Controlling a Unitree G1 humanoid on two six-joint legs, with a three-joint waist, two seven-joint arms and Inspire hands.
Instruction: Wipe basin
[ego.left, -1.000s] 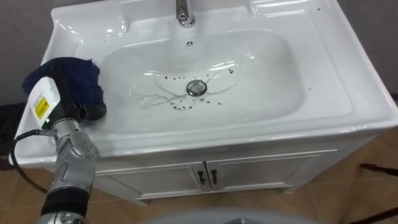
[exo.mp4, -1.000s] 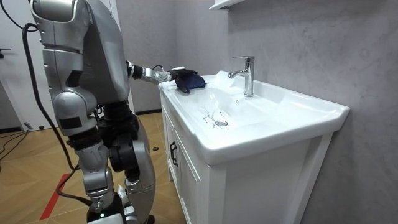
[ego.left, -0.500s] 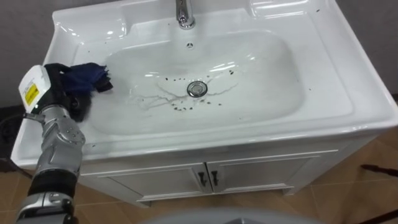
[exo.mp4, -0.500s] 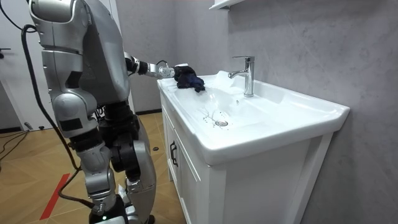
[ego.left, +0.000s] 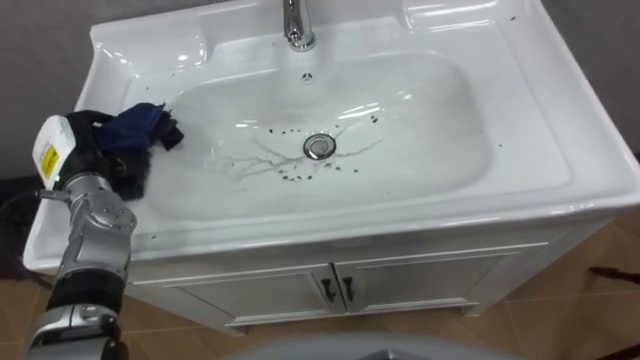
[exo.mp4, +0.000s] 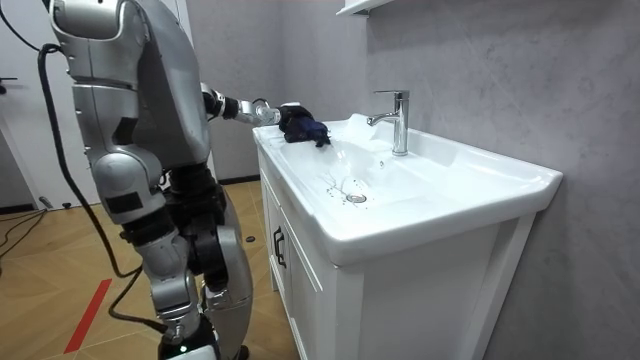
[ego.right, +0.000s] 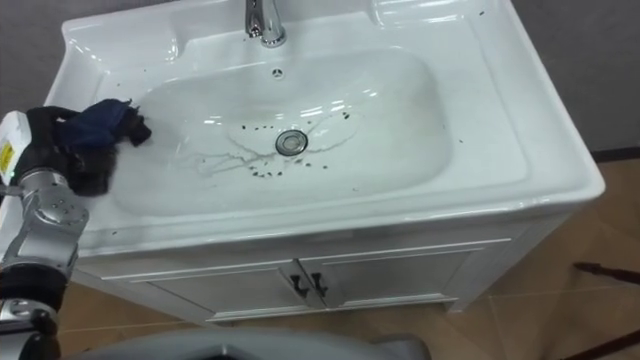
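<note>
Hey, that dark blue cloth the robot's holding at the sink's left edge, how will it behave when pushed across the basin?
The cloth sits bunched in folds in the left hand, so it is probably floppy and light. Pushed over the glossy basin, it will likely crumple and drag rather than stay flat, perhaps skipping some dark specks.

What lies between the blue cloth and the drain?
Between cloth and drain, only basin surface with thin dark streaks and specks, in the left eye view.

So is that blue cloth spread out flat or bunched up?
Bunched up: the blue cloth sits crumpled in the left hand at the left rim of the basin, with folds poking out toward the bowl.
</note>
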